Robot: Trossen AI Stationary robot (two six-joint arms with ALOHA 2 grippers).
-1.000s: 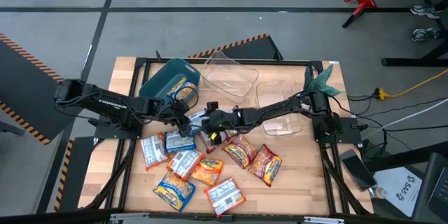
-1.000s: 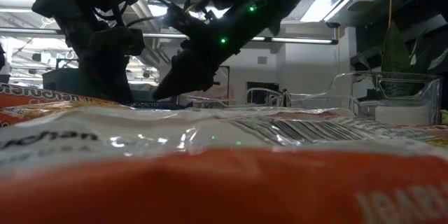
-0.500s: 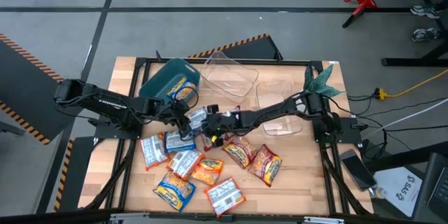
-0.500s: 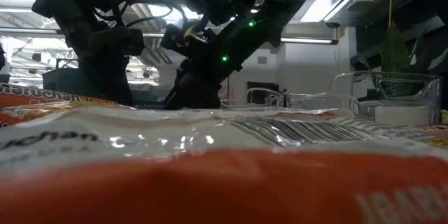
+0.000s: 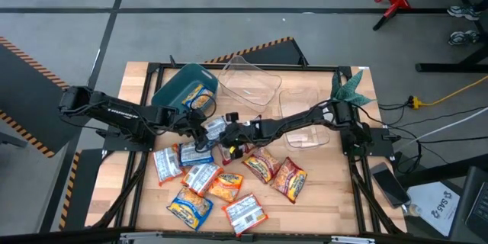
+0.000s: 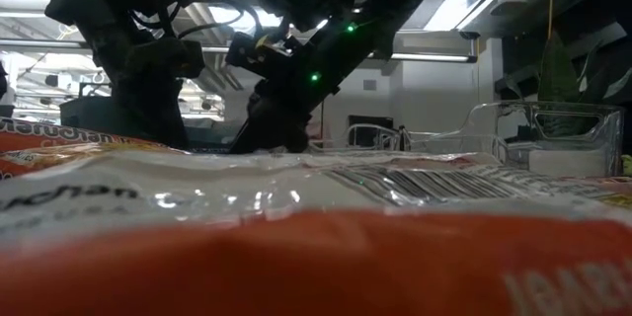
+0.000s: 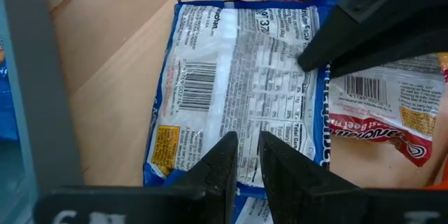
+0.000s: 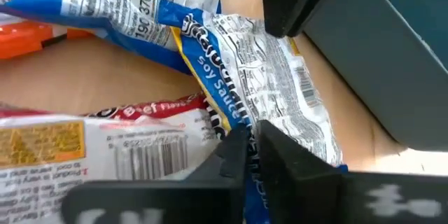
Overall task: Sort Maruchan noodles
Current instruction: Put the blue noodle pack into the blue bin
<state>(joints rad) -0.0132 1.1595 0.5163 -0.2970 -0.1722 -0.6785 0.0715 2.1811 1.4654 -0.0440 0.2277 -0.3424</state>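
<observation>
Status: my right claw (image 5: 226, 131) clenched on soy-sauce packet (image 8: 280, 91) edge, frame centre | left claw (image 5: 200, 139) nearly closed, beside it | risk: thin pinch slips, or claws collide | noodles (image 5: 229, 179) scattered across tabletop (image 5: 320, 191)

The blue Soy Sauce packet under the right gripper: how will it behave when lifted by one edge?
The blue Soy Sauce packet looks crinkly, so its edge probably flexes. Its glossy film may slip in the right gripper. It overlaps the red Beef packet, which might get dragged.
</observation>
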